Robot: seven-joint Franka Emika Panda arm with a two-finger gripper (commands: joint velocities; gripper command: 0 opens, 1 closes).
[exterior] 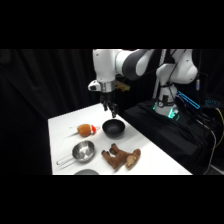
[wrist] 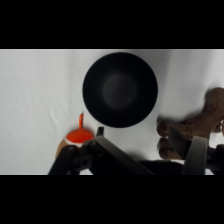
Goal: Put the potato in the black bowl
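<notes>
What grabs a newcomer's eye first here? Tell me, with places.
The white arm's tool hangs above the empty black bowl at mid-table. The potato lies just left of the bowl. Nearer the camera sit a steel bowl and a brown plush toy.

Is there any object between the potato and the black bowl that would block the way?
Nothing visible does. The small brown-orange potato with a red patch lies on the white table right beside the round matte black bowl, with only bare table between them. The brown plush toy and shiny steel bowl sit off that path.
</notes>
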